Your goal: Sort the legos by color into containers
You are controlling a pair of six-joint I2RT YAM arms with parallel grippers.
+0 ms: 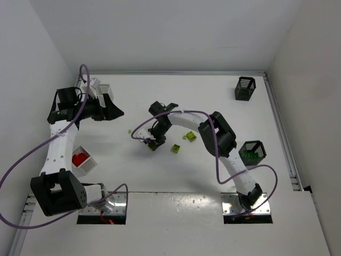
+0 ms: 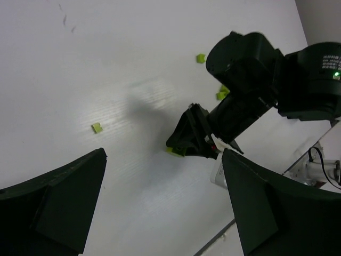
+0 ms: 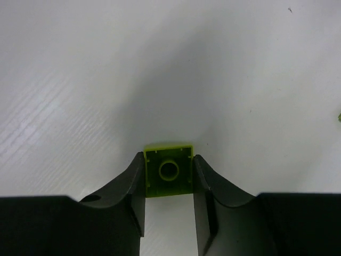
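Right jaws clamp a yellow-green lego on the table; left jaws gape; loose legos lie nearby.

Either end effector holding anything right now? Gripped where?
Right end effector pinches a yellow-green lego by two opposite side walls, at the fingertips. Left end effector is open, empty.

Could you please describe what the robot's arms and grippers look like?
Both the left arm and right arm have white links joined by bulky black joint housings, with a purple cable looping along each. The left gripper and right gripper are black with broad, wedge-shaped fingers. One right-arm housing carries small white lettering and a green light.
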